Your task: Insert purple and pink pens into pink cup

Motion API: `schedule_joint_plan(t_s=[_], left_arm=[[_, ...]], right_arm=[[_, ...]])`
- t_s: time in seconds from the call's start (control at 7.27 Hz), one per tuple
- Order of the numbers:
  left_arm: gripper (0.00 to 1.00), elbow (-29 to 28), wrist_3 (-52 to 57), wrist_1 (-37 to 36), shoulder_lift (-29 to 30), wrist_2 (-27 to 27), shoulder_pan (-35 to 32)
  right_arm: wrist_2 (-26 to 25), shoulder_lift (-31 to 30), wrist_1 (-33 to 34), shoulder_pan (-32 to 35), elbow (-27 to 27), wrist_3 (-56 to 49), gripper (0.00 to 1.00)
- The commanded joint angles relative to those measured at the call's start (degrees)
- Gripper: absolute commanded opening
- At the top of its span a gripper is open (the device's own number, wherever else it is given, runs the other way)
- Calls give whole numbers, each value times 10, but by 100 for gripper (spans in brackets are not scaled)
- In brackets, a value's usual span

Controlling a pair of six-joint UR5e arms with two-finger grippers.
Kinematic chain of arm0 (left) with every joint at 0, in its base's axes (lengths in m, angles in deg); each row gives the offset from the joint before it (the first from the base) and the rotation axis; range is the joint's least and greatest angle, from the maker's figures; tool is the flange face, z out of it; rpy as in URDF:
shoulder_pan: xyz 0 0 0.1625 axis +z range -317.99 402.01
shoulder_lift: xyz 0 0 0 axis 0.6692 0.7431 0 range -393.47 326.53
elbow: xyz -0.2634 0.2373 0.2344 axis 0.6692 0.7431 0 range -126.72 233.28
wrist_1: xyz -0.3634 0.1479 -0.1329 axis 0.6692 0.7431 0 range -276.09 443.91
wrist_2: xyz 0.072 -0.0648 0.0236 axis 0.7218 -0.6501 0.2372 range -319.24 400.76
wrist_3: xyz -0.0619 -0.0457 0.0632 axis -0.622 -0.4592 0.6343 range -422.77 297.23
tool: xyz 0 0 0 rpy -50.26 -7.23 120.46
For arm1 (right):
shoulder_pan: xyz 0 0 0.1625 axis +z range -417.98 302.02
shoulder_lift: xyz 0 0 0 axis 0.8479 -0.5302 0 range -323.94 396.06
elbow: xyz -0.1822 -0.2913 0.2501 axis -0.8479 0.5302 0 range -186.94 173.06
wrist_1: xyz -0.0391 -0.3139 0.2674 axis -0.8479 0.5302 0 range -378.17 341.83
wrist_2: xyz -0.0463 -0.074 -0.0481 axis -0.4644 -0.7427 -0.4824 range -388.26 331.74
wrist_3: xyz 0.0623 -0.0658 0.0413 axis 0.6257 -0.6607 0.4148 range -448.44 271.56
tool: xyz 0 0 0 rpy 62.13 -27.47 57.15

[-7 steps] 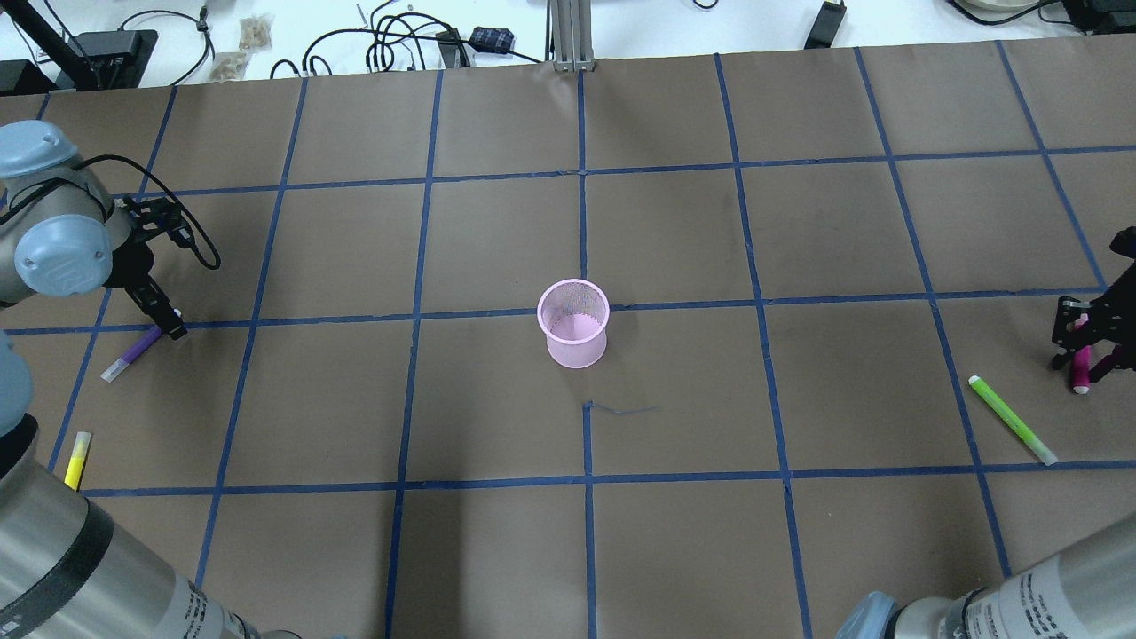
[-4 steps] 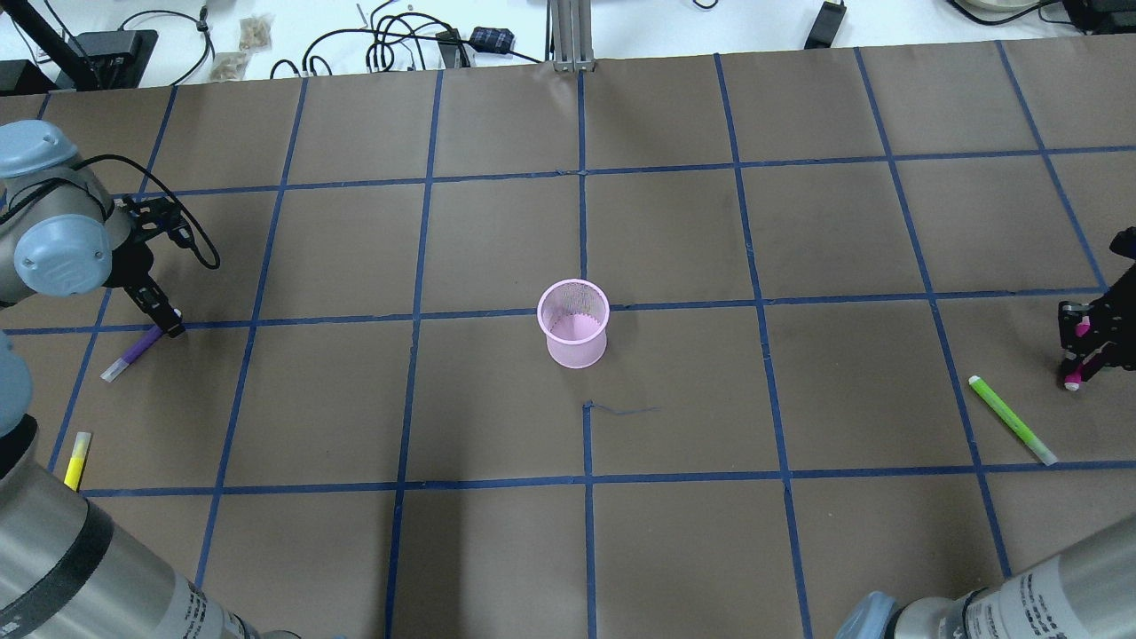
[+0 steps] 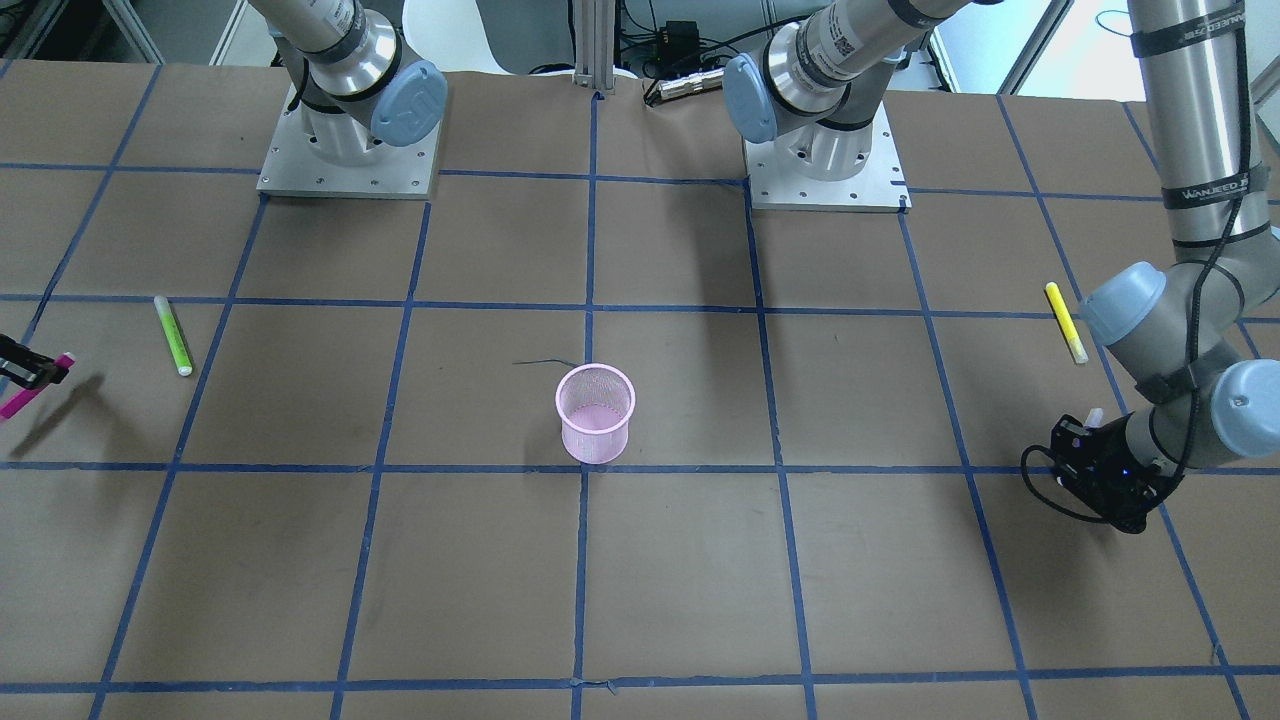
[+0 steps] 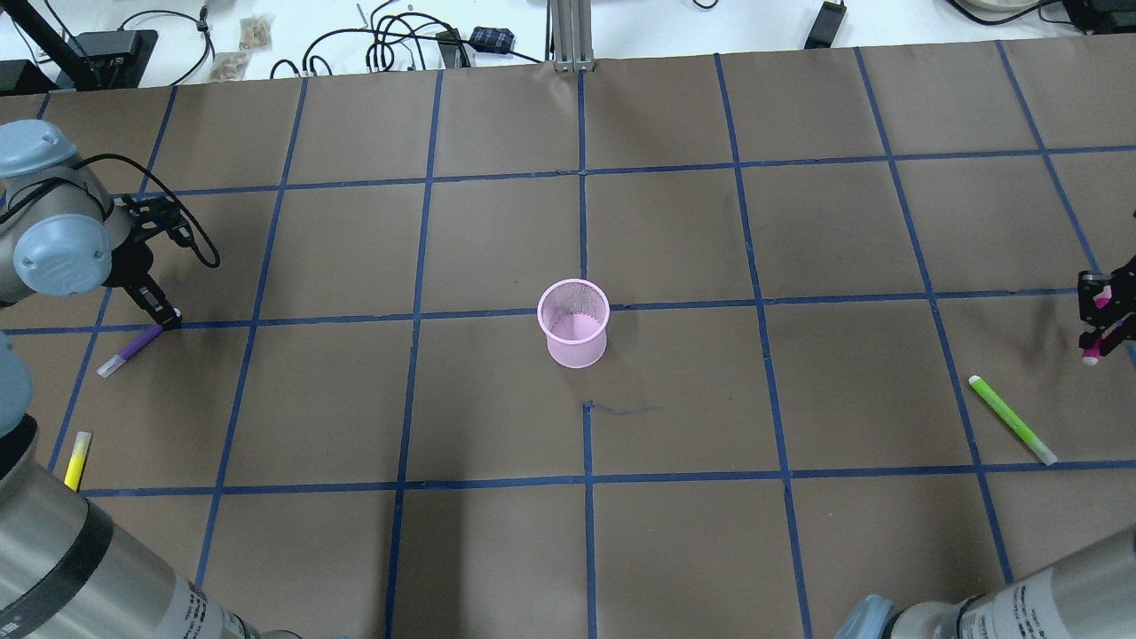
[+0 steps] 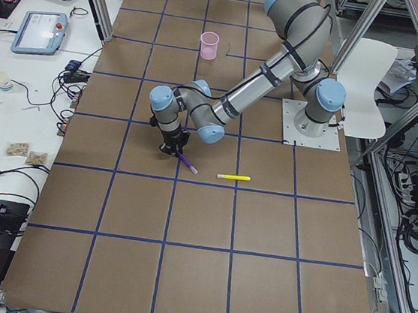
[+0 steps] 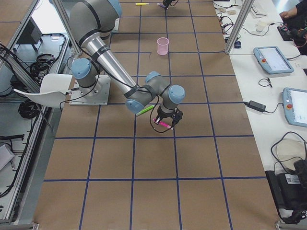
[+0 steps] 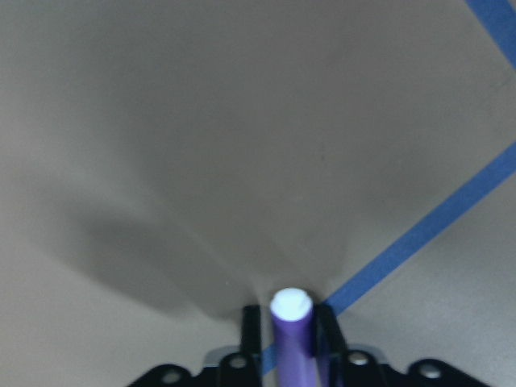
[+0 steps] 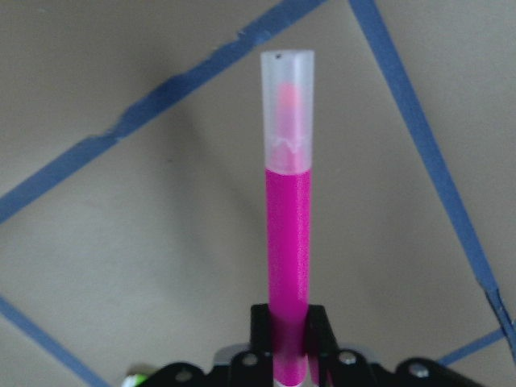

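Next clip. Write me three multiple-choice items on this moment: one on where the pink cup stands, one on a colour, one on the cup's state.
1. Where on the table does the pink cup stand?
A. by its far edge
B. near its middle
C. in a near corner

2. What colour is the thing that the right tool holds?
A. pink
B. green
C. yellow

3. The pink cup is:
A. tipped on its side
B. upright with two pens in it
C. upright and empty

Answers:
1 B: the overhead view shows it close to where the central tape lines cross.
2 A: the right wrist view shows the pink pen clamped between the fingers.
3 C: the front-facing view looks into its open mouth and shows only its bare bottom.
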Motion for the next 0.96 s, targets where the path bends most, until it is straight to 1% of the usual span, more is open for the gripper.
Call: schedule_joint_plan(t_s=[0.0, 0.14, 0.28, 0.41, 0.55, 0.69, 0.83], left_arm=[[0, 0, -4, 4, -15, -16, -3], [0, -1, -4, 9, -24, -16, -9], [0, -2, -4, 10, -36, -17, -13], [0, -2, -11, 17, -46, -33, -18], [0, -4, -18, 29, -58, -40, -20], [0, -5, -26, 36, -67, -41, -32], [0, -9, -58, 59, -79, -39, -41]], right_arm=[[40, -9, -124, 84, 69, 88, 0], [72, -29, -206, 140, 93, 142, 0], [115, -42, -289, 189, 119, 177, 0], [148, -43, -330, 247, 142, 177, 0], [165, -44, -342, 320, 161, 177, 0], [184, -44, -342, 390, 179, 177, 0], [225, -40, -341, 447, 182, 177, 0]])
